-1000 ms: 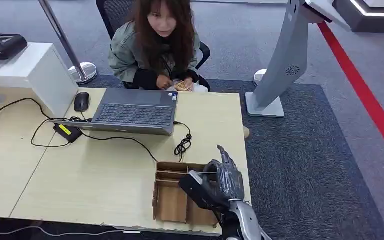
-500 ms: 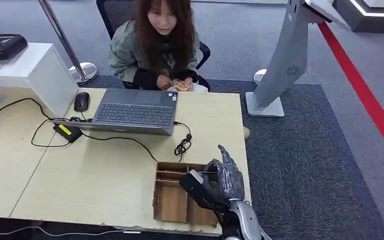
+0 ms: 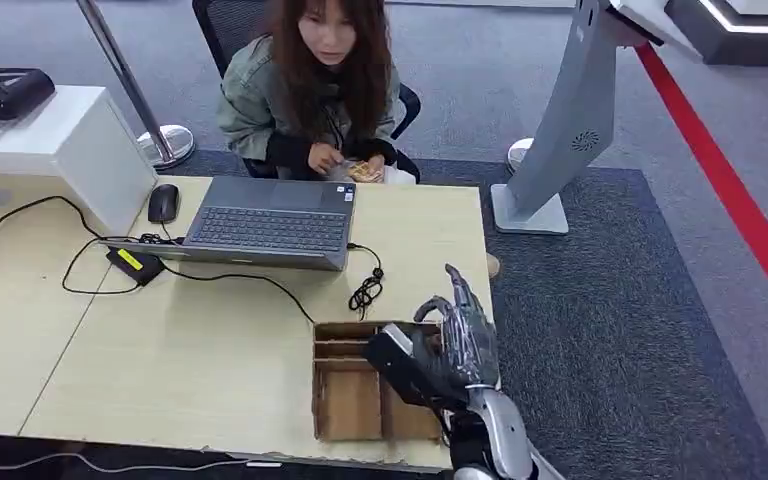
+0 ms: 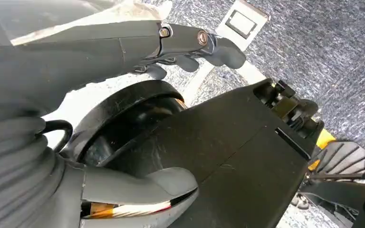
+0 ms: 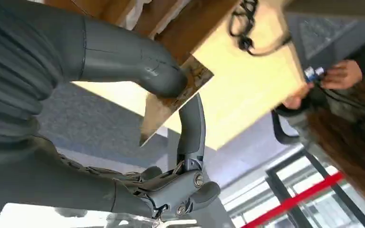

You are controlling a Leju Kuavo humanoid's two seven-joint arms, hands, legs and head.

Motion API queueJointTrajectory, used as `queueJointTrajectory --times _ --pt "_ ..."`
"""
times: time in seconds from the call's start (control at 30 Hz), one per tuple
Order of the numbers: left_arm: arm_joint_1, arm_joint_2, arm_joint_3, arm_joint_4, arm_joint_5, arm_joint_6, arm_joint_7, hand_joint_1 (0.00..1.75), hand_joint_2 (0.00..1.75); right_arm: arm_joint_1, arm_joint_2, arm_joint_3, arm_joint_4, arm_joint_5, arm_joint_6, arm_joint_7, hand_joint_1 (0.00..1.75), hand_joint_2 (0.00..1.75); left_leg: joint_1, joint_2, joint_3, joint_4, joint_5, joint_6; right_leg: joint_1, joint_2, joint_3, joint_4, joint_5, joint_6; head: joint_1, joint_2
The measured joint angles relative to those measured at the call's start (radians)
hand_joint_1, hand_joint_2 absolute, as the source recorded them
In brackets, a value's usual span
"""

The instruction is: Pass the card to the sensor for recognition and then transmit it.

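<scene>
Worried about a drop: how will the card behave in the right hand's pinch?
The card looks thin and flat, so probably light and fairly stiff. The right hand pinches it between thumb and one finger near an edge, so it may pivot or slip.

A pale wooden desk [image 3: 210,350] carries an open brown cardboard divider box [image 3: 350,400] directly under and just left of the right hand [image 3: 450,350]. Beyond the hand lies a coiled black cable [image 3: 365,292]. Farther off to its left sit an open grey laptop [image 3: 265,225], a black computer mouse [image 3: 163,203], a small black adapter with a yellow label [image 3: 132,263] and a white block-shaped stand [image 3: 60,150].
</scene>
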State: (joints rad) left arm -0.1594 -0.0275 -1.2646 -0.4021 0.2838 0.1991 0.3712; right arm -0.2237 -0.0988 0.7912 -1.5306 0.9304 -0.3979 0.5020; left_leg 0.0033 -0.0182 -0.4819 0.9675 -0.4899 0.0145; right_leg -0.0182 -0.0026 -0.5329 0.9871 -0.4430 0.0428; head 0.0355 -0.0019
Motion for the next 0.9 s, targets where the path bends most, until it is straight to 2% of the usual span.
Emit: queueJointTrajectory --times 0.37,0.5,0.53,0.6,0.67,0.9 --pt "0.000 0.000 0.002 0.000 0.000 0.000 0.000 0.00 1.75 -0.034 -0.027 0.000 -0.179 0.012 0.068 0.028 1.47 1.75 0.000 0.000 0.000 0.000 0.000 0.000 0.000 0.000 0.000 0.000 0.000 0.000 0.000 0.000" --pt "0.000 0.000 0.002 0.000 -0.010 -0.002 0.000 0.00 1.75 -0.061 -0.032 0.004 -0.213 0.007 0.084 0.034 1.55 1.75 0.000 0.000 0.000 0.000 0.000 0.000 0.000 0.000 0.000 0.000 0.000 0.000 0.000 0.000" --pt "0.000 0.000 0.002 0.000 -0.012 -0.003 0.000 0.00 1.75 -0.072 -0.032 0.005 -0.219 0.003 0.086 0.037 1.55 1.75 0.000 0.000 0.000 0.000 0.000 0.000 0.000 0.000 0.000 0.000 0.000 0.000 0.000 0.000" --pt "0.000 0.000 0.002 0.000 -0.018 -0.005 0.000 0.00 1.75 -0.096 -0.032 0.007 -0.221 -0.003 0.087 0.046 1.71 1.75 0.000 0.000 0.000 0.000 0.000 0.000 0.000 0.000 0.000 0.000 0.000 0.000 0.000 0.000" --pt "0.000 0.001 0.001 0.000 -0.027 -0.010 0.000 0.00 1.75 -0.123 -0.034 0.007 -0.219 -0.006 0.083 0.057 1.75 1.75 0.000 0.000 0.000 0.000 0.000 0.000 0.000 0.000 0.000 0.000 0.000 0.000 0.000 0.000" --pt "-0.003 0.002 0.000 0.000 -0.047 -0.020 -0.003 0.00 1.75 -0.205 -0.038 0.006 -0.168 -0.054 0.059 0.073 1.75 1.75 0.000 0.000 0.000 0.000 0.000 0.000 0.000 0.000 0.000 0.000 0.000 0.000 0.000 0.000"
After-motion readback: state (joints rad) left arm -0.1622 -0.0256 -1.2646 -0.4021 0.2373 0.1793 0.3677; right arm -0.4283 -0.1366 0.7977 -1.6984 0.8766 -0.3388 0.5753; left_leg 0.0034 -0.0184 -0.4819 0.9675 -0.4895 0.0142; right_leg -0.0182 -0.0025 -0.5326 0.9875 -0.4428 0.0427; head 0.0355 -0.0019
